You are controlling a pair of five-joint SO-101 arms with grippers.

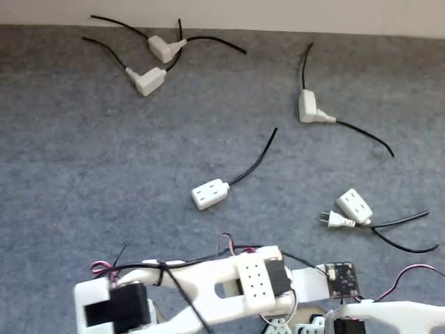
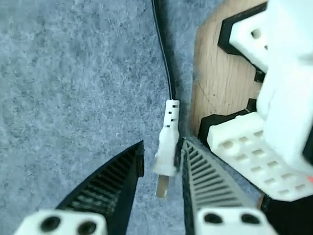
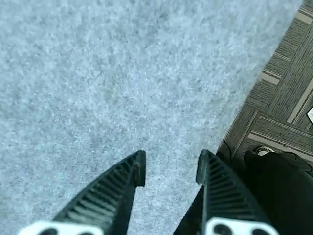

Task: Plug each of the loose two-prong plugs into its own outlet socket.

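Straddling a white two-prong plug (image 2: 168, 122) on black cord, left gripper (image 2: 162, 145) fingers stand apart, seemingly poised to clamp; right gripper (image 3: 171, 155) fingers, also apart, hold nothing.

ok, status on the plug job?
Left gripper open, plug between the jaws, not clamped. Right gripper open over bare mat. Free socket mid-table, nothing beside it.

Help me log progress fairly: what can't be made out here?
- High view: white piece with two cords, too small to tell if joined.
- High view: an arm hides the carpet under it.
- Left wrist view: plug, its cord cut off by the edge.
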